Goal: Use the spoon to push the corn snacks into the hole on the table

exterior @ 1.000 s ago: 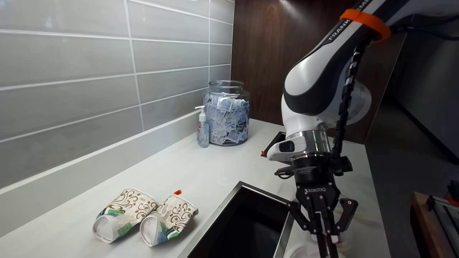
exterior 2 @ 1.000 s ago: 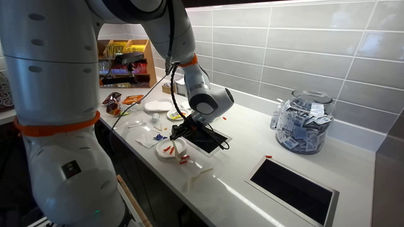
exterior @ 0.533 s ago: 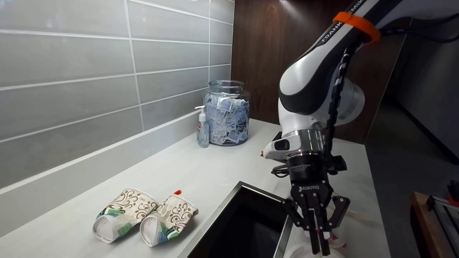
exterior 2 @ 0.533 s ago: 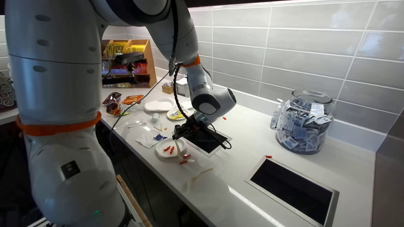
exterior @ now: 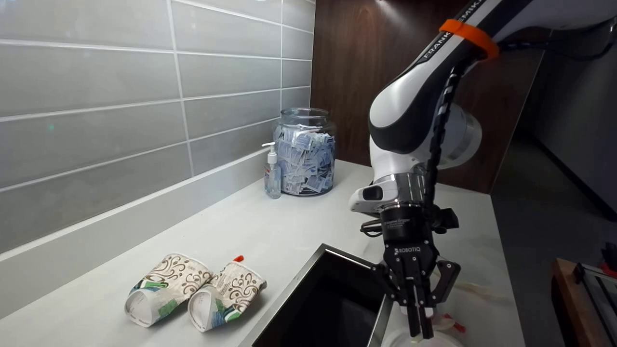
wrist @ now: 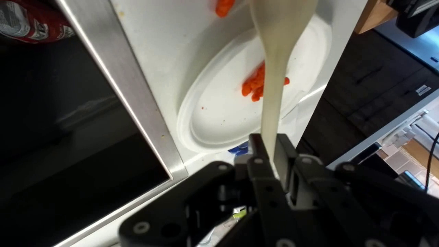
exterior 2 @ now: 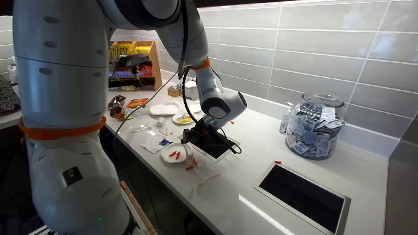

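Note:
My gripper [wrist: 271, 139] is shut on the handle of the pale spoon [wrist: 272, 92], seen clearly in the wrist view. In an exterior view the spoon [exterior 2: 186, 151] slants down over the plate's edge, its bowl close to an orange-red corn snack [exterior 2: 195, 161] on the counter. Whether they touch I cannot tell. Another corn snack [exterior 2: 189, 168] lies just beside. More corn snacks [wrist: 253, 84] rest on the white plate [wrist: 187, 127], partly behind the spoon. The steel-rimmed hole [wrist: 137, 103] runs alongside the plate; in an exterior view the gripper [exterior: 421, 332] stands near its rim [exterior: 284, 299].
A second framed opening [exterior 2: 302, 195] has a red piece [exterior 2: 278, 162] at its corner. A pale utensil [exterior 2: 205, 182] lies on the counter. Two patterned paper cups lie beside the hole. A glass jar [exterior: 306, 154] and pump bottle [exterior: 273, 176] stand by the wall.
The gripper and spoon have shifted a little toward the hole side, leftward in one exterior view and rightward in the other. The corn snack by the spoon's bowl has turned and slid slightly.

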Robot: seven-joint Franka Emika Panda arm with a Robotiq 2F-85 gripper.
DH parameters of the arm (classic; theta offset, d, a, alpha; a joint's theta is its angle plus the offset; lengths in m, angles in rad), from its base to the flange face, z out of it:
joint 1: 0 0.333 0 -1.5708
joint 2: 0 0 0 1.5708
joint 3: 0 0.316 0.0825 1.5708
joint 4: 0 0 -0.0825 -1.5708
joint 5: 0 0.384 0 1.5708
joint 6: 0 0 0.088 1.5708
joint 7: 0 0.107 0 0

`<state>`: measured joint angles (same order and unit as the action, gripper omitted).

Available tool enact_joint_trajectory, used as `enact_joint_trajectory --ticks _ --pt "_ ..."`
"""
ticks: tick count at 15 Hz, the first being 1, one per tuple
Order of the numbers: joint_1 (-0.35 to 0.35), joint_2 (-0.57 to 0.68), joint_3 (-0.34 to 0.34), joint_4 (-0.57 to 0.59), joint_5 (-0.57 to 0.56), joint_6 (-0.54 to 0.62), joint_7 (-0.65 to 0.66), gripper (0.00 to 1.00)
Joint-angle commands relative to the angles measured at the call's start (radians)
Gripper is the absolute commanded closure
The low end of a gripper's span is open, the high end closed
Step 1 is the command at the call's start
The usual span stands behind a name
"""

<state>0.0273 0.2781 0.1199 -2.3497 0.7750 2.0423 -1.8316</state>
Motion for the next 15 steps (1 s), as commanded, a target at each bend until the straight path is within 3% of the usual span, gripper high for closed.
enact_joint_trajectory --ticks 1,15 --pt "-0.001 0.025 -0.003 0.028 -0.01 0.012 -0.005 0.97" --pt "0.005 0.012 -0.005 0.05 -0.08 0.004 0.084 0.97"
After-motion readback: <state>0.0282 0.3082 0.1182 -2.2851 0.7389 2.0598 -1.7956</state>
